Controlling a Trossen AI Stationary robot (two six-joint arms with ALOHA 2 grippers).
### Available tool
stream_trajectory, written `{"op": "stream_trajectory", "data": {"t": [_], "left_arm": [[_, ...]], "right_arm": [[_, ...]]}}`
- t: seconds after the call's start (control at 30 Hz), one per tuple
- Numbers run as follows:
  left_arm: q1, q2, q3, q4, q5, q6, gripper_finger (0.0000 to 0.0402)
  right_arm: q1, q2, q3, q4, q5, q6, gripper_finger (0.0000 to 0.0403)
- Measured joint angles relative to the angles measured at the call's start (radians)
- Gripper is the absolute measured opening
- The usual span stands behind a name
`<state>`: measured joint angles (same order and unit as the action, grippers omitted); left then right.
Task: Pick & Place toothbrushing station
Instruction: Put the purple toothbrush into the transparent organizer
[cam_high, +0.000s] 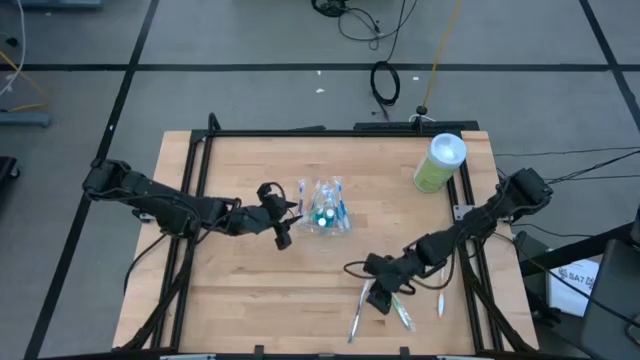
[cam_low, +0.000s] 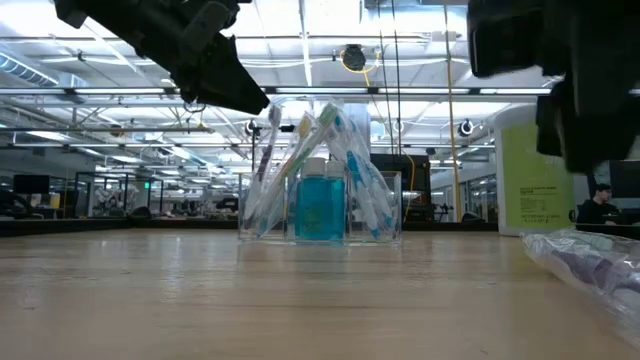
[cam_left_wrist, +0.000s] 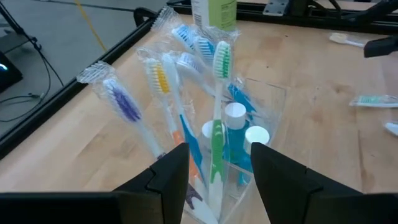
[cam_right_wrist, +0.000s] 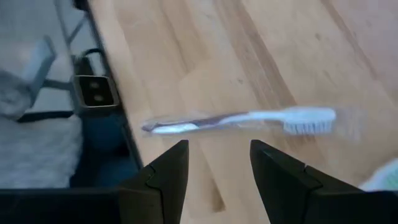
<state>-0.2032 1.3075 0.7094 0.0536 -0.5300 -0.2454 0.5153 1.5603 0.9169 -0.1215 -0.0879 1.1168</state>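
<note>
A small clear plastic cup (cam_high: 325, 212) stands upright at the table's middle. Several wrapped toothbrushes (cam_left_wrist: 217, 62) lean in it, heads up, beside small teal bottles with white round caps (cam_left_wrist: 235, 113). My left gripper (cam_high: 288, 228) is open just left of the cup and raised above the table (cam_low: 215, 60). In its wrist view (cam_left_wrist: 217, 180) the fingers stand to either side of the cup's near corner. My right gripper (cam_high: 378, 298) is open near the front edge, over a wrapped white toothbrush (cam_right_wrist: 242, 121) that lies flat on the table.
A tall light-green canister with a white lid (cam_high: 440, 163) stands at the far right corner. More wrapped toothbrushes (cam_high: 403, 315) lie loose on the table near the front right. A black frame (cam_high: 190, 170) runs along the table's edges.
</note>
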Motion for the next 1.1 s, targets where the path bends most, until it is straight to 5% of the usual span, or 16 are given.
{"op": "stream_trajectory", "data": {"t": [0.1,0.3,0.43,0.83,1.1], "left_arm": [[0.006,0.0,0.0,-0.001,0.008,0.003,0.0179],[0.007,0.0,0.0,0.0,0.015,0.028,0.0179],[0.007,0.0,0.0,-0.001,0.017,0.034,0.0179],[0.005,0.0,0.001,-0.002,0.037,0.03,0.0179],[0.005,0.0,0.001,0.002,0.124,0.003,0.0179]], "right_arm": [[0.022,0.013,0.0,0.004,0.035,-0.034,0.0164],[0.063,0.013,0.0,0.015,0.196,-0.566,0.0164],[0.073,0.052,0.0,0.042,0.188,-0.842,0.0164],[0.045,0.188,0.001,0.02,0.192,-1.182,0.0154],[0.018,0.193,0.001,0.016,0.179,-1.327,0.007]]}}
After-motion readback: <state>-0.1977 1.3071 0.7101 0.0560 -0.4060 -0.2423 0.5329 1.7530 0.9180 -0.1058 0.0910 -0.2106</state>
